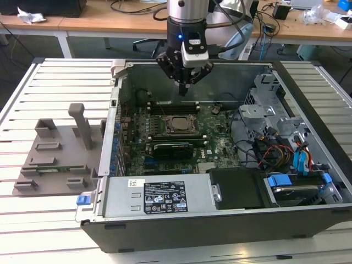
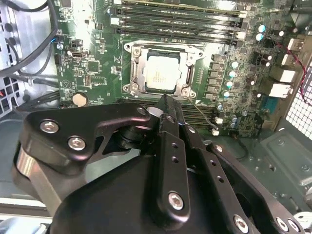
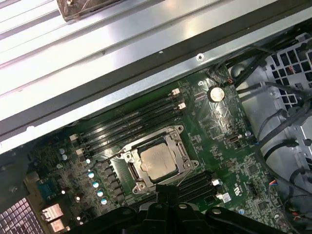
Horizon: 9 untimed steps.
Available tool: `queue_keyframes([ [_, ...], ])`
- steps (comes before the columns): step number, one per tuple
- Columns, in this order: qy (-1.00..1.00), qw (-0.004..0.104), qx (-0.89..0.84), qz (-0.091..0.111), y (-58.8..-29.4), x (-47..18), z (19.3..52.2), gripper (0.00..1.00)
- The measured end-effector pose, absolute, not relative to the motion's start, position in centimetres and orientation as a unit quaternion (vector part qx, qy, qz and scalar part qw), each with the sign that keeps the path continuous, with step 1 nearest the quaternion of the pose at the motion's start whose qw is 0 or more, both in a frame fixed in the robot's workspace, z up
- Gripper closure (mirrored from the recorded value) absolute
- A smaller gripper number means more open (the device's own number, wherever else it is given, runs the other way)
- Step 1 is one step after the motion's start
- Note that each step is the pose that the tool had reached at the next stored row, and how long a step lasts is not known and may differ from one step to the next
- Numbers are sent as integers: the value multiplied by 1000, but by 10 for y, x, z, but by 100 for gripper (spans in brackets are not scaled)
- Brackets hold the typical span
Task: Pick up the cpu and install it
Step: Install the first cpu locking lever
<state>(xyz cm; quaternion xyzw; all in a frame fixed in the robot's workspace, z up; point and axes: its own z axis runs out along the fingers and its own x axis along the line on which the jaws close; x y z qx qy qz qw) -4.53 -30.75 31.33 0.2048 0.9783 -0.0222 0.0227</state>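
Starting nearest the camera in the exterior view, the open black metal computer case [image 1: 220,231] is seen lying on the pale slatted metal worktop [image 1: 55,82]. A grey plastic tray [image 1: 52,159] is set on the slats at the exterior view's left.

Inside the case a green motherboard [image 1: 214,137] is laid flat. Near the middle of the frame the cpu [image 1: 177,125], a small flat square chip with a dull silver metal top, is seated level in the metal-framed black socket [image 1: 160,127]. The chip is shown bedded in that frame in both wrist views [image 2: 161,74] [image 3: 158,162].

Farther back and higher, in the upper middle of the frame, the black two-fingered hand [image 1: 184,91] is held over the long dark memory slots [image 1: 173,104] beyond the socket. In the second wrist view its fingertips are drawn together with nothing between them [image 2: 165,100], and the chip is not touched.

The chip is judged light, thin and stiff, with a smooth top that could slip and a delicate underside. A hold across two opposite edges of its darker rim is judged safest.

Farthest off, wooden desks [image 1: 110,22] strewn with cables are seen along the top of the frame.
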Motion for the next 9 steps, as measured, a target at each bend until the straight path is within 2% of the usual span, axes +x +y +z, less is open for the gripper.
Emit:
queue_keyframes([
  [9,986,23,163,-20,-308,-45,313,89],
])
